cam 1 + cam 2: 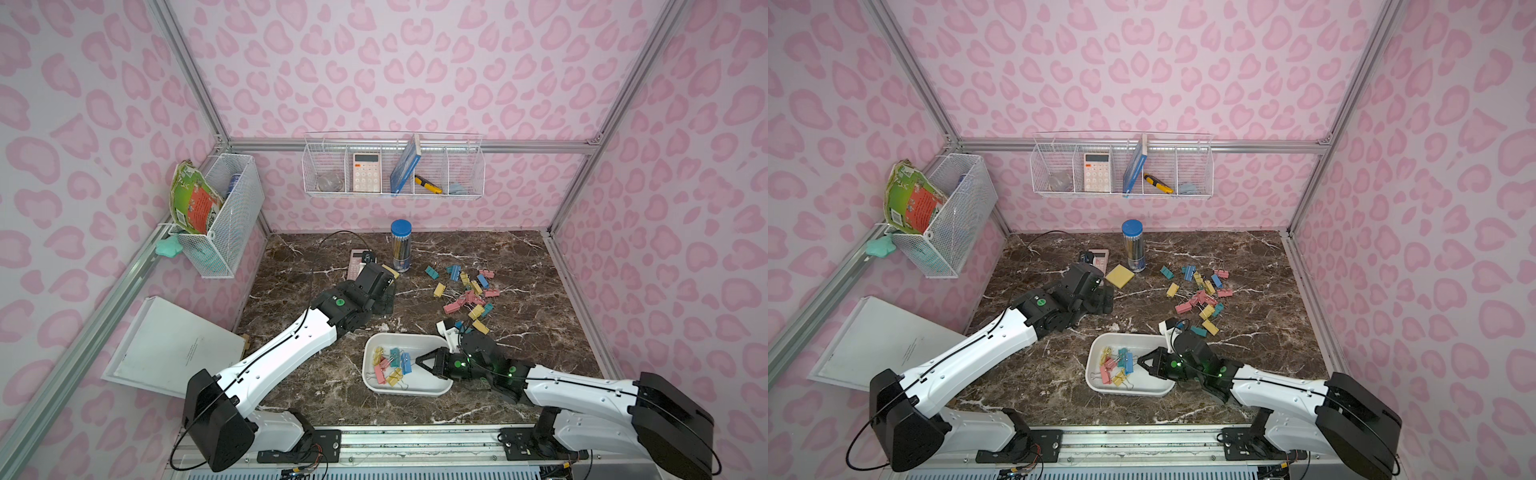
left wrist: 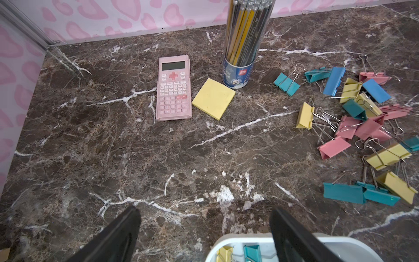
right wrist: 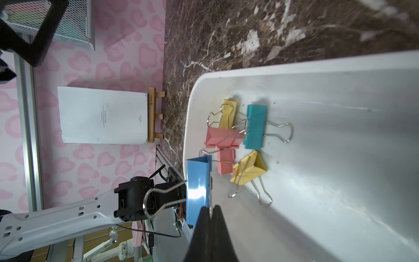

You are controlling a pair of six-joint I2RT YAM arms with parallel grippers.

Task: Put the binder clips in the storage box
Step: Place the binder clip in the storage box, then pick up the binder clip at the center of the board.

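The storage box (image 1: 399, 335) is a shallow white tray near the table's front, with several pastel binder clips (image 1: 388, 368) lying at its left end. My right gripper (image 3: 210, 209) hangs over the box, shut on the wire handle of a blue binder clip (image 3: 197, 188), which is held above the box floor (image 3: 317, 113). Several more binder clips (image 1: 469, 297) are scattered on the marble behind the box, also seen in the left wrist view (image 2: 358, 127). My left gripper (image 2: 204, 209) stands open and empty above bare table, left of that pile and behind the box rim (image 2: 240, 240).
A pink calculator (image 2: 173, 89), a yellow sticky-note pad (image 2: 213, 98) and a tub of pencils (image 2: 242, 45) stand at the back of the table. Wire baskets hang on the back wall (image 1: 392, 166) and left wall (image 1: 224, 212). A white board (image 1: 174, 349) leans at the left.
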